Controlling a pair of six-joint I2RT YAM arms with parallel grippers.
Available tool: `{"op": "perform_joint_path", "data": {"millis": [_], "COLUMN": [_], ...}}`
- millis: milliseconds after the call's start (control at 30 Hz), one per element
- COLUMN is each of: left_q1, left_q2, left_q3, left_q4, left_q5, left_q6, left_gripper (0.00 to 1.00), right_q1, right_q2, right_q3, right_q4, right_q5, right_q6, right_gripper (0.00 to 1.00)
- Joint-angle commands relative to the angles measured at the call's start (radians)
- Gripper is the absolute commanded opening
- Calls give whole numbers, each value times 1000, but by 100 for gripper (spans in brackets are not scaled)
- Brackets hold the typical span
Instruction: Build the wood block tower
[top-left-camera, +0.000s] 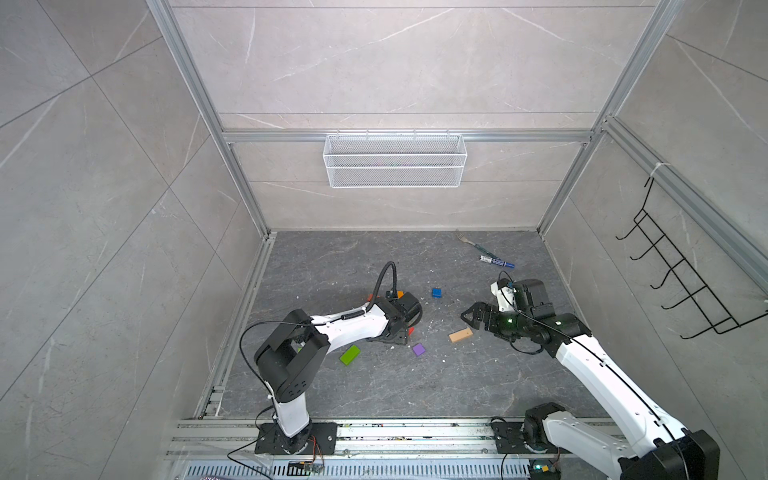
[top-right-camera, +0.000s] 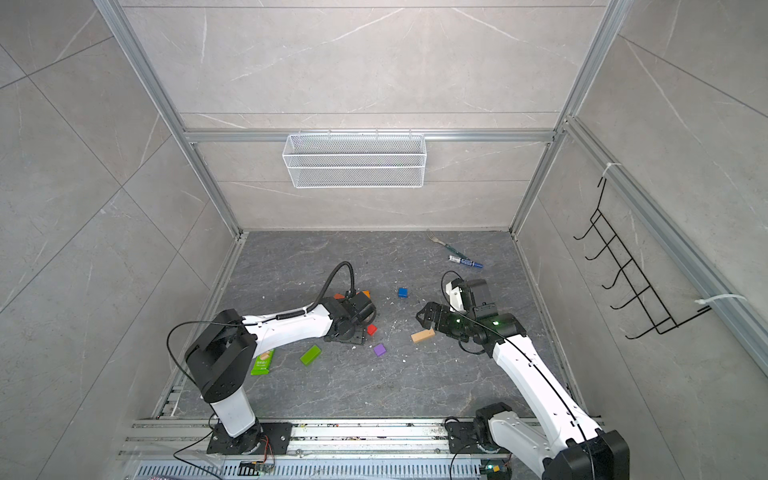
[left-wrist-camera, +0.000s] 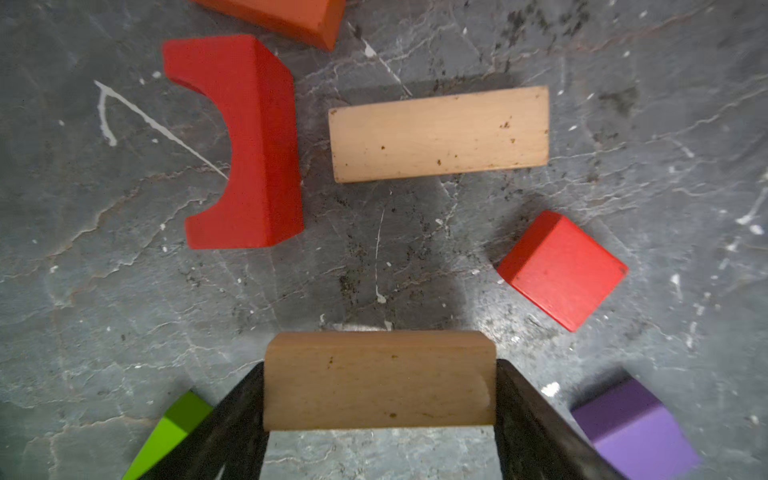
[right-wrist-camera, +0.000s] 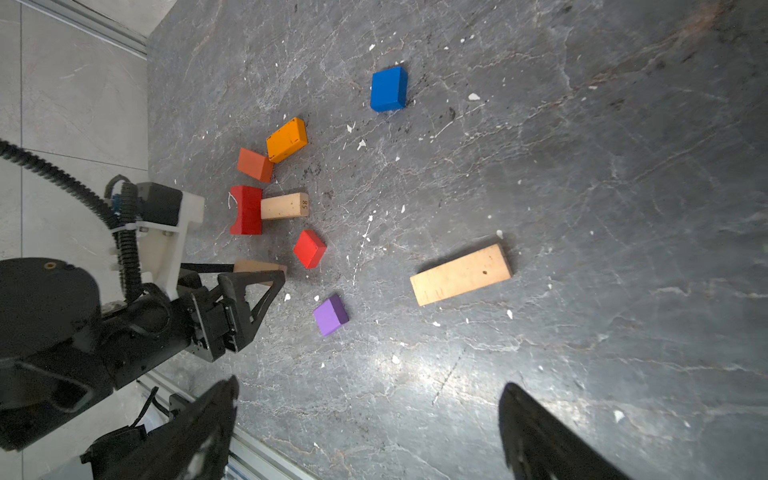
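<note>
Two tan bars in the left wrist view: held tan bar (left-wrist-camera: 380, 382) pinched by its ends in the left hand (left-wrist-camera: 380, 363), jaws partly spread around it; second tan bar (left-wrist-camera: 440, 133) straight ahead, long axis parallel, red arch (left-wrist-camera: 249, 141) just beside one end. Right wrist view: right hand (right-wrist-camera: 370, 388) gaping, empty, tan plank (right-wrist-camera: 461, 274) ahead, lying slantwise. In both top views: nothing stacked yet; tan plank (top-left-camera: 461, 335) nearer the right hand, likely base piece.

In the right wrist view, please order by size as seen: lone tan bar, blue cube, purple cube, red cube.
1. lone tan bar, clearly largest.
2. blue cube, purple cube, red cube: too alike to rank.
</note>
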Motion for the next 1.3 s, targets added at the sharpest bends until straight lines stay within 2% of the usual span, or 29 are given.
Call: {"op": "perform_joint_path", "data": {"millis": [0, 267, 600, 867, 1267], "left_q1": [12, 21, 21, 21, 44], "left_q2": [23, 42, 101, 103, 122], "left_q3": [37, 24, 46, 33, 26], "left_q4": [20, 88, 130, 140, 178], "left_q5": [11, -3, 11, -19, 22], "left_q6": [1, 18, -30, -91, -98], "left_gripper": [7, 7, 9, 12, 16], "right_q1": [8, 13, 13, 12, 12], "right_q2": [1, -15, -37, -46, -39], "right_q3": [-13, -25, -9, 1, 27], "right_q4": [16, 25, -16, -30, -44], "right_q5": [16, 16, 36, 38, 37], "right_q6": [4, 13, -5, -8, -17], "right_gripper": [99, 99, 99, 99, 99]}}
